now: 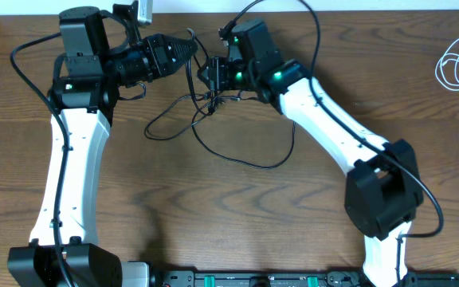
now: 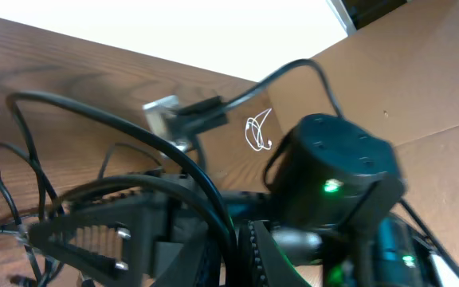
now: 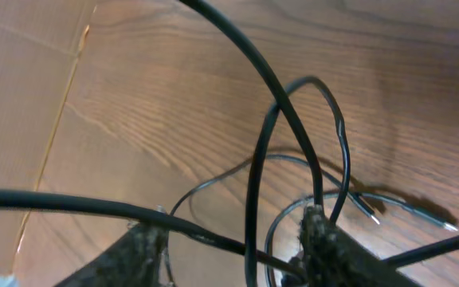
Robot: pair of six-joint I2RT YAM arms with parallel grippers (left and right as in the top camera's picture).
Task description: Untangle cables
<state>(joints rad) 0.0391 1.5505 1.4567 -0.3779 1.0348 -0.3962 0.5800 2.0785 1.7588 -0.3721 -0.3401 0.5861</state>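
A: Entry one, the cables: what do they look like, and where are they?

B: Black cable (image 1: 253,165): one thin cord in several loose loops that cross each other. It lies at the far middle of the table (image 1: 213,231), directly under the two claws. One strand is lifted off the wood, and the widest loop sags toward the near side. In the right wrist view, two slim plug ends (image 3: 370,213) lie flat on the wood.
White cable (image 1: 456,67): thin, in a small coil of its own at the far right. It is well apart from the black one and does not touch it.

A: Entry two, edges and room?

B: The white coil sits close to the table's right edge. The black tangle is near the far edge. There is bare wood on the near side of the tangle, between the two arms. A wide bare stretch separates the tangle from the white coil.

A: Entry three, the claws?

B: Left gripper (image 1: 196,49): points right, with its fingers (image 2: 94,235) drawn together into a wedge. The tip pinches a strand of the black cable, which runs down from there into the tangle.
Right gripper (image 3: 231,231): just beside the left one, over the crossing loops. Its fingers stand well apart, so it is open. Black strands pass through the gap, and one lies against a finger without being clamped.
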